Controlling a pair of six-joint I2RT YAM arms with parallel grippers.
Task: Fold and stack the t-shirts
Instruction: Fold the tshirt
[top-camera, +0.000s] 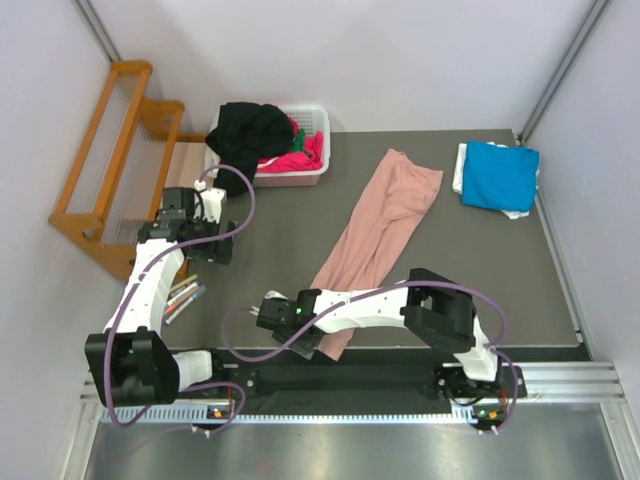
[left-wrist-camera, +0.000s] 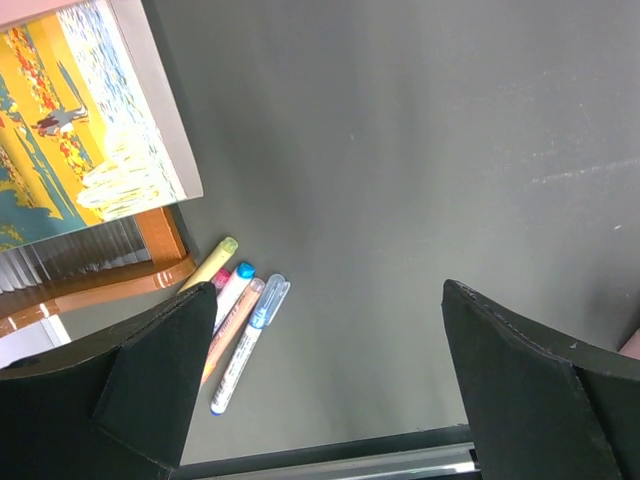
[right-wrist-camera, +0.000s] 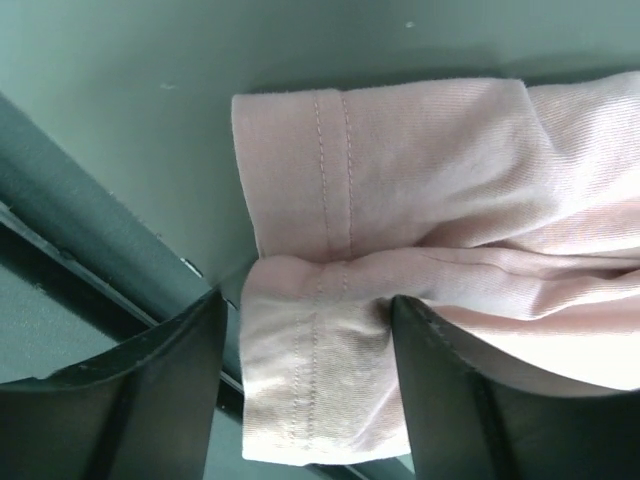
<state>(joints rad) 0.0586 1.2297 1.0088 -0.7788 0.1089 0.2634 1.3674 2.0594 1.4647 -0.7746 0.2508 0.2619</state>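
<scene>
R gripper: jaws well apart, straddling the bunched hem fold of the pink t-shirt at near edge of surface, cloth filling the gap btwn fingers. Rest of shirt runs as a long strip diagonally up-right, ending close to the folded blue t-shirt. L gripper: jaws wide, nothing in them, over bare surface nr markers, far from any shirt.

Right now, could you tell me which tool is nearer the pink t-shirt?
Right. The right tool straddles the pink t-shirt at its hem; the left tool hangs apart, near the markers.
</scene>
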